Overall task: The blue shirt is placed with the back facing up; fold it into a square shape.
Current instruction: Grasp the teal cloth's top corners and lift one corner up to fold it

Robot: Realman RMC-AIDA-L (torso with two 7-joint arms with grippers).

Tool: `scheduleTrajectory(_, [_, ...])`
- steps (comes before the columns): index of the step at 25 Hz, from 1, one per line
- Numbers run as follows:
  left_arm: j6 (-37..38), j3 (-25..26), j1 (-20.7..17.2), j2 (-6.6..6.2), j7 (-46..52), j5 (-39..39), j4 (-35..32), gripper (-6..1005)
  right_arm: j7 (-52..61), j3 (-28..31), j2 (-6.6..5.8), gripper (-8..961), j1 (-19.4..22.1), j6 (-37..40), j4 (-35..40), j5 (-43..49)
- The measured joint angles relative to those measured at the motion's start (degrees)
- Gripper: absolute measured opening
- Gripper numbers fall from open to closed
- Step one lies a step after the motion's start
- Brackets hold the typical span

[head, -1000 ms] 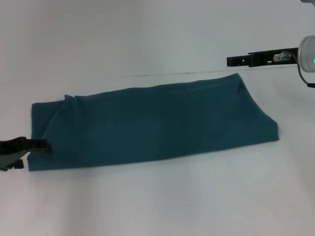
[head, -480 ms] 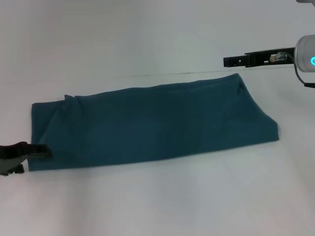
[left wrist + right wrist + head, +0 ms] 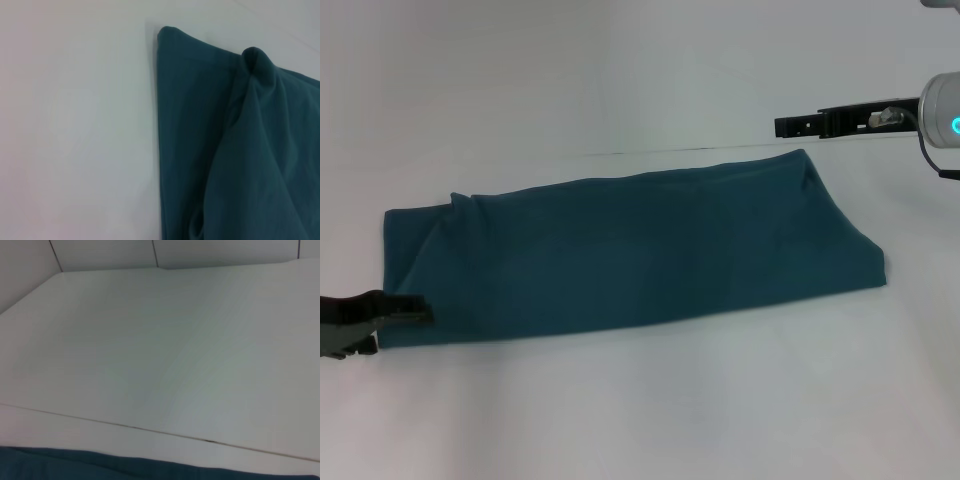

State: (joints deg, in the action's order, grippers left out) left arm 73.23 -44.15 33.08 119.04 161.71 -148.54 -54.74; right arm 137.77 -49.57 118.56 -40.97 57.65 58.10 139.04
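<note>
The blue shirt (image 3: 630,245) lies flat on the white table (image 3: 650,410) as a long folded band running left to right. Its left end shows a raised crease in the left wrist view (image 3: 235,140). My left gripper (image 3: 400,326) is low at the band's near left corner. It is open, with one black finger (image 3: 408,308) reaching over the cloth's edge. My right gripper (image 3: 784,125) hangs in the air just beyond the shirt's far right corner, apart from the cloth. A strip of the shirt's edge (image 3: 100,467) shows in the right wrist view.
The table's far edge (image 3: 650,152) runs well behind the shirt, with a light wall beyond it. A thin seam (image 3: 150,430) crosses the tabletop near the cloth's far side. Bare table stretches in front of the shirt.
My left gripper has slid a little nearer and to the right, bringing its upper finger over the shirt's near left corner. The right gripper has edged slightly left. The shirt has not moved.
</note>
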Motion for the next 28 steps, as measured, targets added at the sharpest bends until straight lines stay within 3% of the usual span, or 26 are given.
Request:
scheduleTrajectory(10, [-1.7, -0.3, 1.7, 0.28, 0.0, -1.9, 2.5, 832, -0.1, 0.0, 0.02, 918, 0.0, 0.0, 0.0, 0.0])
scheduleTrajectory(20, [-2.2, -3.8, 3.8, 0.56, -3.2, -3.3, 4.6, 791, 0.2, 0.0, 0.26, 919, 0.3, 0.7, 1.2, 0.0])
scheduleTrajectory(28, [-2.1, -4.0, 4.0, 0.83, -4.1, -3.4, 3.0, 474, -0.1, 0.0, 0.57, 918, 0.3, 0.7, 1.3, -0.3])
